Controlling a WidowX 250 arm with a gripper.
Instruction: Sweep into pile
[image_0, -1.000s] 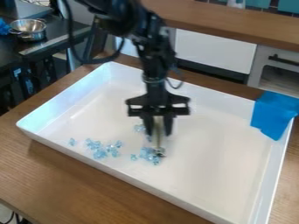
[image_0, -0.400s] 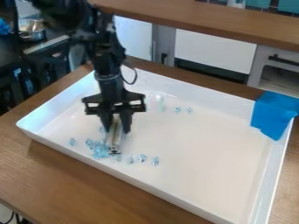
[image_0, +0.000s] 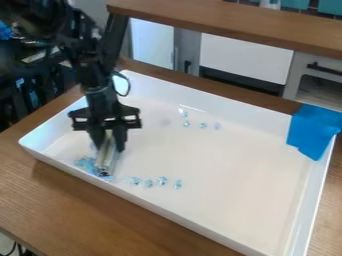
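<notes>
Pale-blue pieces (image_0: 85, 163) clustered below fingers (image_0: 120, 138) clamped on a whitish tool (image_0: 106, 158).

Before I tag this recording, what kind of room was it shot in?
Probably a toy or mock-up kitchen: behind the white tray stand a wooden counter over white cabinet fronts and, at the right, an oven-like unit with a dark handle.

**Wood-grain tabletop (image_0: 93, 215) w/ white rect. tray (image_0: 234, 165)**

Brown tabletop, streaky grain; wide stretch shows in front of tray, narrower strips behind it & at R. Tray rests directly on wood, set at a slant to the view, w/ low raised walls; its nearest corner is cut off at btm edge, lower R.
</notes>
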